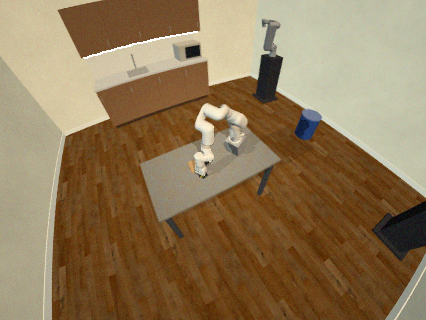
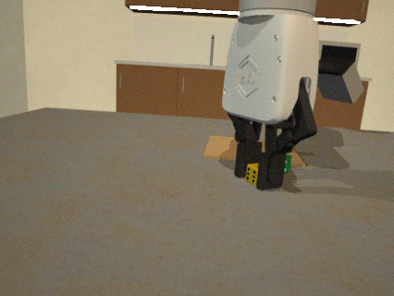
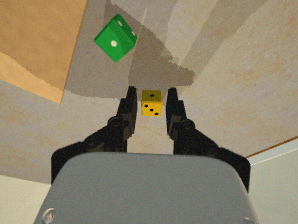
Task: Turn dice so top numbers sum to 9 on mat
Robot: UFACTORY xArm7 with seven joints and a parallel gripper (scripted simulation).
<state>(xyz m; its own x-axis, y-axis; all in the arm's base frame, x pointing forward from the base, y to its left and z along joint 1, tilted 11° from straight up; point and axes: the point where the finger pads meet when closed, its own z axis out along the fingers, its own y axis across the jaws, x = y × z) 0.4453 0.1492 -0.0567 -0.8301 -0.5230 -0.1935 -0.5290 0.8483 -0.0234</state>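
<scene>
My gripper (image 2: 254, 178) (image 3: 151, 97) points down and is open. Its fingers stand low on either side of a yellow die (image 2: 252, 174) (image 3: 151, 104), with a gap at each side in the wrist view. The yellow die is on the table, off the mat. Its brighter face shows three pips and its darker face one; six face the exterior view. A green die (image 2: 288, 164) (image 3: 115, 42) lies beside the mat, partly behind a finger in the exterior view; its large face shows one pip. The orange-tan mat (image 1: 191, 166) (image 2: 219, 147) (image 3: 37, 42) lies flat behind the gripper. The third die is not visible.
The grey table (image 1: 170, 187) (image 2: 116, 208) carries the arm (image 1: 206, 131), whose base stands at the back right. The green die is close to the mat's edge, beyond the fingers in the wrist view. Shadows of the arm fall across the tabletop.
</scene>
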